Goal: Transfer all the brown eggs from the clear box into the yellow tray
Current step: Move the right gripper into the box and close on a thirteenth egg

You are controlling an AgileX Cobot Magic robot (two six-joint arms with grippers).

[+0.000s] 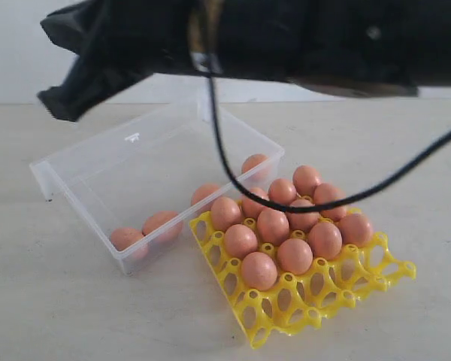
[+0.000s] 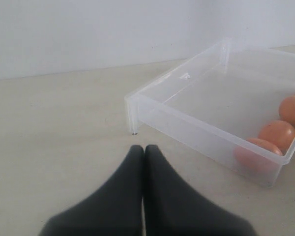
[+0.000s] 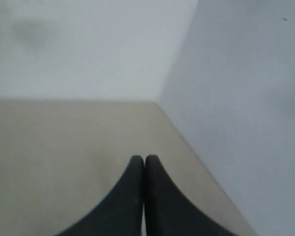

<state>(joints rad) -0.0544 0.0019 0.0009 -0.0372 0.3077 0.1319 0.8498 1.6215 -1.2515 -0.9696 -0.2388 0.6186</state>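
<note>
A dark, blurred arm (image 1: 286, 37) fills the top of the exterior view and hides the far wall of the clear box (image 1: 83, 162); it is the right arm, and its pincer shows at the upper left. A black cable (image 1: 225, 165) droops from it across the box and the far eggs. The left gripper (image 2: 144, 150) hangs low over the bare table (image 1: 75, 316) near a corner of the box, its two matte black tapered fingers pressed together with nothing between them. The right gripper (image 3: 144, 160) is likewise closed and empty, aimed at bare tabletop where it meets a pale wall (image 3: 246, 98). About a dozen brown eggs (image 1: 295, 256), smooth, oval and matte, sit in the far cups of the yellow tray (image 1: 316, 297), a bright plastic lattice of round holes on the near right whose near row is unfilled. It touches the box's near right wall. A few eggs lie in the frosted, low-walled box, two in its near left corner, softened by the plastic; one is cut off by the left wrist view's edge.
</note>
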